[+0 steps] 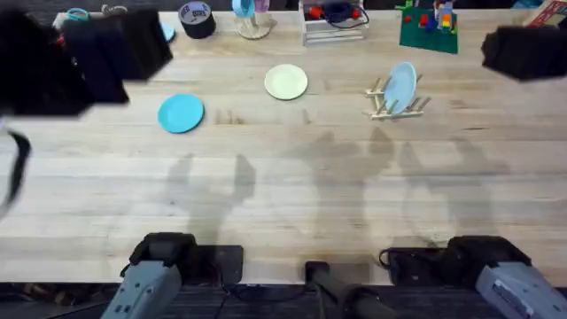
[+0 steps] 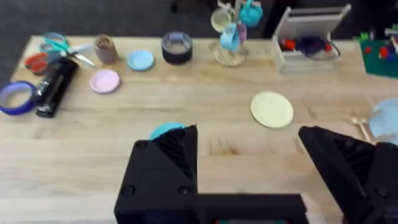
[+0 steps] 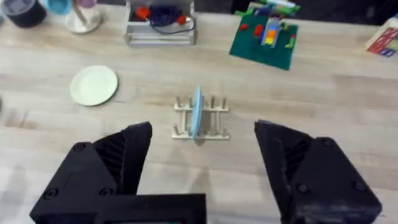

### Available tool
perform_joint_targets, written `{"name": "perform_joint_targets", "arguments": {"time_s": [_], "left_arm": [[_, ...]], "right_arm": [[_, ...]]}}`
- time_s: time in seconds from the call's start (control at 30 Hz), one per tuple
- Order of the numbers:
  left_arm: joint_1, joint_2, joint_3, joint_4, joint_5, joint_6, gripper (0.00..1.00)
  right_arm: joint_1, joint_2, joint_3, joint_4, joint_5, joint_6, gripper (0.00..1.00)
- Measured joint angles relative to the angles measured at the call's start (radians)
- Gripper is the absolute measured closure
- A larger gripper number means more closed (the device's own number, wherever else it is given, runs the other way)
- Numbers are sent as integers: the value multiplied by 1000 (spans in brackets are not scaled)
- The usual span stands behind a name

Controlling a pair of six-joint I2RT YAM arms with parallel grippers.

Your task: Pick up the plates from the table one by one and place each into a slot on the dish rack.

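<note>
Both pincers raised, released, holding nothing.
Left pincer above turquoise plate; right pincer faces dish rack; counter near edge bare.

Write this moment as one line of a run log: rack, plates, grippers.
dish rack: one pale blue plate upright in slot | cream plate: on table | turquoise plate: on table | left gripper: open, empty | right gripper: open, empty

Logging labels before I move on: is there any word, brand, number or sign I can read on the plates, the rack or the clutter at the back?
No text can be read.
Cream plate, turquoise plate, plate standing in the dish rack: plain.
Black tape roll: any marking too blurred.
Box at the table edge: print too blurred.
</note>
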Motion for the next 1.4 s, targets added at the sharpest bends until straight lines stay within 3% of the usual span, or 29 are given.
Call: {"name": "perform_joint_targets", "arguments": {"time_s": [0.27,0.43,0.63,1.03,1.1,1.13,1.17,1.2,1.27,1.4], "left_arm": [[0,362,331,-243,52,0,8],[0,543,460,-333,59,0,8],[0,650,487,-349,63,0,8],[0,658,492,-356,74,8,13],[0,658,492,-357,75,10,107],[0,658,492,-357,75,11,235],[0,658,492,-357,75,12,706],[0,658,492,-358,75,12,870],[0,658,492,-370,75,16,951],[0,658,492,-382,76,16,958]], "right_arm": [[-1,298,310,-211,-31,0,9],[-1,409,387,-265,-36,0,9],[-1,459,389,-266,-36,0,7],[-1,459,390,-217,-36,50,7],[-1,459,390,-214,-36,56,7],[-1,459,390,-214,-36,57,7],[-1,459,390,-214,-36,60,7],[-1,459,390,-214,-36,60,7],[-1,459,390,-213,-36,60,7],[-1,459,390,-213,-36,63,7]]}}
